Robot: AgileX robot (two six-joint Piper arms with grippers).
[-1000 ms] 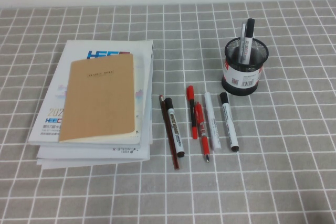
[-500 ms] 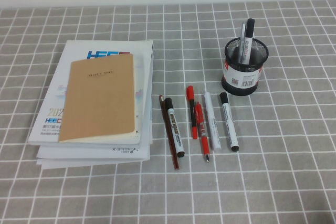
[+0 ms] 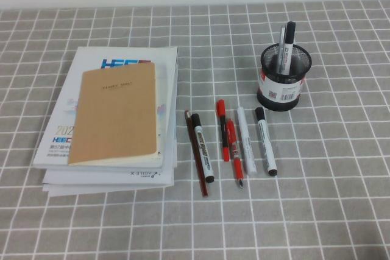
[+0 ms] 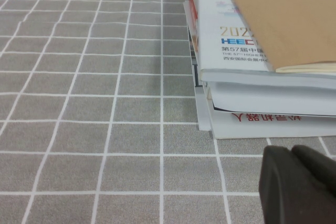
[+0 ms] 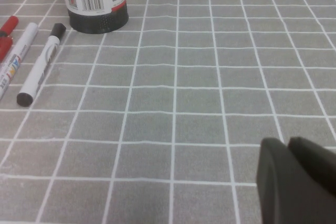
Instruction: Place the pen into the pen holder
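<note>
The black mesh pen holder [image 3: 284, 83] stands at the back right of the table, and its base shows in the right wrist view [image 5: 94, 3]. A slim silver pen [image 3: 281, 42] stands upright inside it beside a black-capped marker [image 3: 289, 36]. Neither arm shows in the high view. My left gripper [image 4: 290, 151] is shut and empty, low over the cloth near the front corner of the book stack. My right gripper [image 5: 287, 142] is shut and empty, low over the cloth well in front of the holder.
A stack of books [image 3: 113, 114] with a tan notebook on top lies at the left. In front of the holder lie a brown pencil [image 3: 197, 156], a black-capped marker [image 3: 203, 147], a red marker [image 3: 222, 129], a red pen [image 3: 235, 153], a white marker [image 3: 245, 140] and another black-capped marker [image 3: 265, 141].
</note>
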